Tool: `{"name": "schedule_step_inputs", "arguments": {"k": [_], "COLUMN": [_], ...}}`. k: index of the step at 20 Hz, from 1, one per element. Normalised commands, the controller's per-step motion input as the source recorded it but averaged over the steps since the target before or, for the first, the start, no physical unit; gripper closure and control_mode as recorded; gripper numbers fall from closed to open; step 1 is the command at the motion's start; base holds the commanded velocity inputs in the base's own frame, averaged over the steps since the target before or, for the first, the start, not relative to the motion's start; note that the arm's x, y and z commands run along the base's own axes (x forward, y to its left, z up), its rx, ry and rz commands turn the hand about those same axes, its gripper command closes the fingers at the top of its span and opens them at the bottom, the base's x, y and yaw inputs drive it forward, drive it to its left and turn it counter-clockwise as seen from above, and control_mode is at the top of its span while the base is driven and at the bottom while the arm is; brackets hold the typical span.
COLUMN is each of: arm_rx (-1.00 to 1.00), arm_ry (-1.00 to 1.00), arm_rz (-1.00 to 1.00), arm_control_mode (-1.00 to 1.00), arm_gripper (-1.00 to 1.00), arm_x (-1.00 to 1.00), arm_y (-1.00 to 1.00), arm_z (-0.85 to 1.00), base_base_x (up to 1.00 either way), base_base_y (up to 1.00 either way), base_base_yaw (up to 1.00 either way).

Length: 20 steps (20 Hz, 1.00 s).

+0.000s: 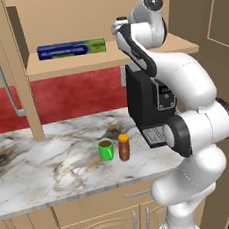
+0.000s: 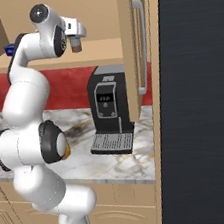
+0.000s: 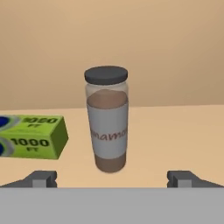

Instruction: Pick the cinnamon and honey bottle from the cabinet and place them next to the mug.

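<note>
I see a marble counter with grey and brown veins below the jaws, tan drawer fronts with short silver handles beneath it; a red backsplash runs along the wall behind; a black coffee machine stands on the counter under the jaws; off to their right rises a tall dark panel; the light is even and soft.

The cinnamon stands upright on the cabinet shelf, with a foil box lying to its left in the hand view — apart from it, not touching. Below, on the counter, the mug sits just left of the honey bottle — a coffee machine stands to their right, under the shelf.
</note>
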Motion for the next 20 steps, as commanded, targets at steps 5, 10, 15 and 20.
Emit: {"name": "schedule_step_inputs", "arguments": {"k": [5, 10, 15, 20], "arm_rx": [0.0, 0.0, 0.0, 0.0], "arm_ry": [0.0, 0.0, 0.0, 0.0], "arm_rz": [0.0, 0.0, 0.0, 0.0], "arm_control_mode": [-1.0, -1.0, -1.0, -1.0], "arm_gripper": [-1.0, -1.0, -1.0, -1.0], "arm_x": [0.14, 0.17, 0.16, 0.16], "arm_y": [0.0, 0.0, 0.0, 0.0], "arm_z": [0.0, 0.0, 0.0, 0.0], "base_base_x": [0.0, 0.0, 0.0, 0.0], "base_base_y": [0.0, 0.0, 0.0, 0.0], "base_base_yaw": [0.0, 0.0, 0.0, 0.0]}}
